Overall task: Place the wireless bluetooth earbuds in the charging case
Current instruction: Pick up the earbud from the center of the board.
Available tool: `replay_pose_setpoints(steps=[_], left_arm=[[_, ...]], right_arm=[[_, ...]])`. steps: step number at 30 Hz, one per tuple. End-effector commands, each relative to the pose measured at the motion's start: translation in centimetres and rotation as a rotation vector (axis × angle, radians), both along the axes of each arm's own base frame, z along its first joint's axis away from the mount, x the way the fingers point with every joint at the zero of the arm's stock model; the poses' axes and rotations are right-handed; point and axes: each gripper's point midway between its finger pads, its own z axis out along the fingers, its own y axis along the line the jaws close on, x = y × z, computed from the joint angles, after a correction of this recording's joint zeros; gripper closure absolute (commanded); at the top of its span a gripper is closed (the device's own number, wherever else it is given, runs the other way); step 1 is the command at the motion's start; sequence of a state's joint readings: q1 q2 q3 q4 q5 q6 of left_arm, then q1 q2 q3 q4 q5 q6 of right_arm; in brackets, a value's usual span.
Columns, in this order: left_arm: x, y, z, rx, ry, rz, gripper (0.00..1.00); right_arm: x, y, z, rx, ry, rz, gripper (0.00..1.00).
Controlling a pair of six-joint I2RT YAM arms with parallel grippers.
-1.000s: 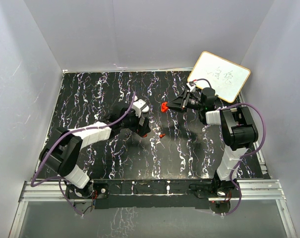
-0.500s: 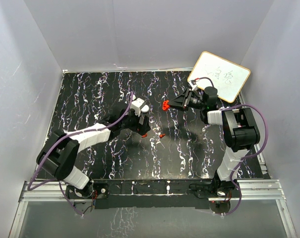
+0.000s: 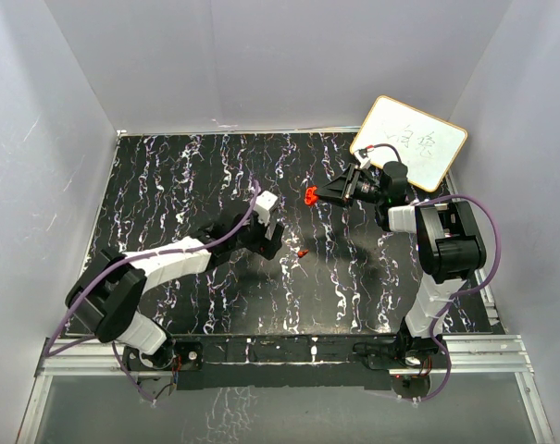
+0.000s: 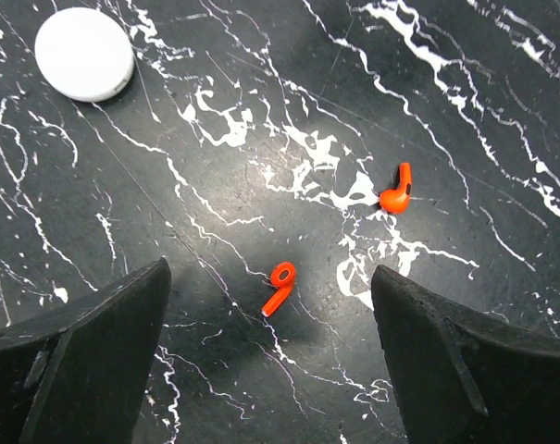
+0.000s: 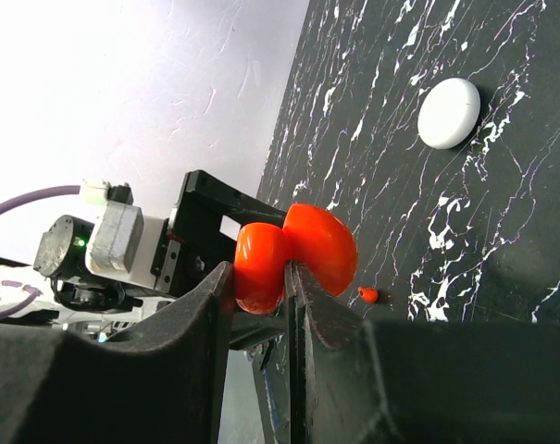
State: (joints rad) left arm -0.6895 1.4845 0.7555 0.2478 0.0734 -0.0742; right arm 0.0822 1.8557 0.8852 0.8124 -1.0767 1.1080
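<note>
Red case (image 5: 298, 248) sits clamped in my right gripper (image 5: 259, 277) above the table (image 3: 168, 185) middle. My left gripper (image 3: 265, 239) hangs spread wide over two earbuds (image 4: 280, 287). I'm at the pickup, so next I'd centre on one and pinch gently.

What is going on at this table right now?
The right gripper holds the red charging case clamped between its fingers, up off the black marbled table. The left gripper hangs open over one earbud; the other earbud lies loose beside it. Neither is in the case yet. A white disc lies nearby.
</note>
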Motion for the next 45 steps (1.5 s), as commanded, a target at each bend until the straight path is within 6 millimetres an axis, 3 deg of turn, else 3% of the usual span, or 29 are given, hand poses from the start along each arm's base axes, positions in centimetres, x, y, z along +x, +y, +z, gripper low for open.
replay_pose_setpoints(steps=[1, 14, 30, 36, 45], left_arm=[[0.2, -0.3, -0.1, 0.032, -0.009, 0.000, 0.14], [-0.1, -0.4, -2.1, 0.079, 0.040, -0.004, 0.29], [-0.8, -1.7, -2.8, 0.090, 0.108, 0.083, 0.43], [-0.9, -1.8, -3.7, 0.145, 0.124, 0.127, 0.56], [-0.7, -1.6, -4.3, 0.185, 0.132, 0.206, 0.58]], right_arm=[[-0.4, -0.3, 2.1, 0.005, -0.097, 0.007, 1.00], [-0.2, -0.4, 2.2, 0.007, -0.094, 0.005, 1.00], [-0.2, -1.0, 3.0, 0.015, -0.112, -0.006, 1.00], [-0.3, -1.3, 3.3, 0.022, -0.116, -0.012, 1.00], [-0.5, -1.6, 3.4, 0.028, -0.117, -0.016, 1.00]])
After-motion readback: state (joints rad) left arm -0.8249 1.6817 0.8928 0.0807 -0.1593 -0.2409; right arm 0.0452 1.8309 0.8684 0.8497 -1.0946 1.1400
